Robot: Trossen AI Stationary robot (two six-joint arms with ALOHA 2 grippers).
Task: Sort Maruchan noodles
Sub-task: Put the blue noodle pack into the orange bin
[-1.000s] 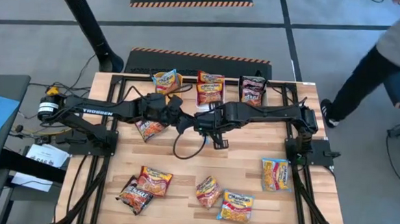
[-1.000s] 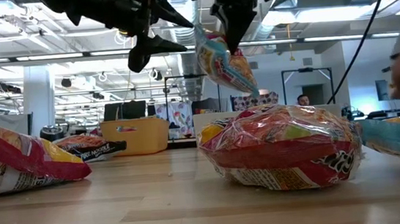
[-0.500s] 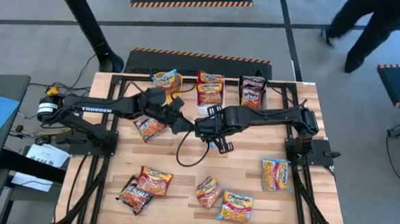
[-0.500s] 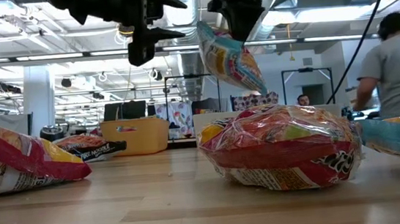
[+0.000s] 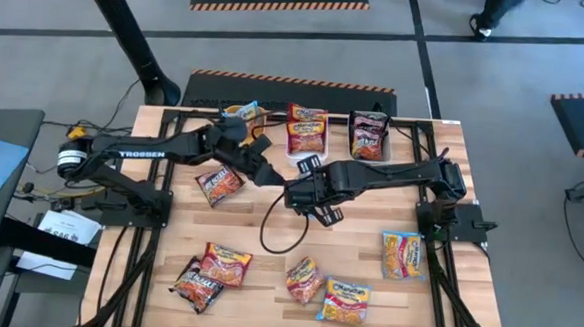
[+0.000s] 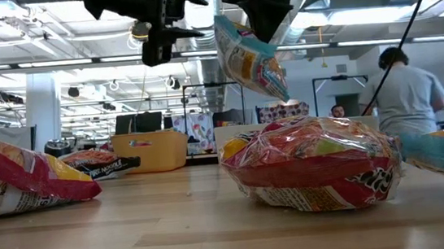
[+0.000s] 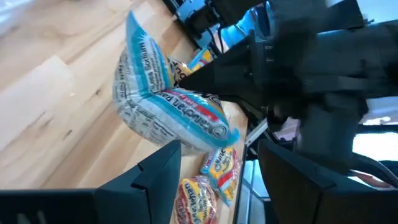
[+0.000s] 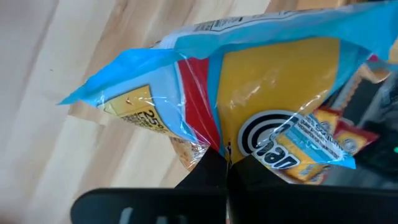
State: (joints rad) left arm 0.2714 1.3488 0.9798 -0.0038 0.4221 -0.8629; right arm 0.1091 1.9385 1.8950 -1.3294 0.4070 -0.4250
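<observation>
a: what carries the scene?
b: a wooden table (image 5: 267,257), both dark arms reaching over its middle, noodle packets scattered around them.

a: the right end effector?
b: the right end effector (image 5: 315,197) is clamped on a yellow-and-blue packet (image 6: 250,60), which hangs tilted in the air beneath it, clear of the table. its wrist camera shows the two fingers (image 8: 208,171) pressed together on the wrapper's edge.

a: and the left end effector?
b: the left end effector (image 5: 263,172) hovers just beside the right one, fingers apart, gripping nothing; the lifted packet hangs just ahead of its fingers in its own wrist view.

a: the rest of the noodles?
b: three bins of packets (image 5: 307,129) stand in a row beyond both end effectors at the far edge. a red packet (image 5: 218,184) rests beneath the left arm. four packets (image 5: 303,278) lie along the near edge, and a blue-edged packet (image 5: 403,254) sits near the right arm's base.
</observation>
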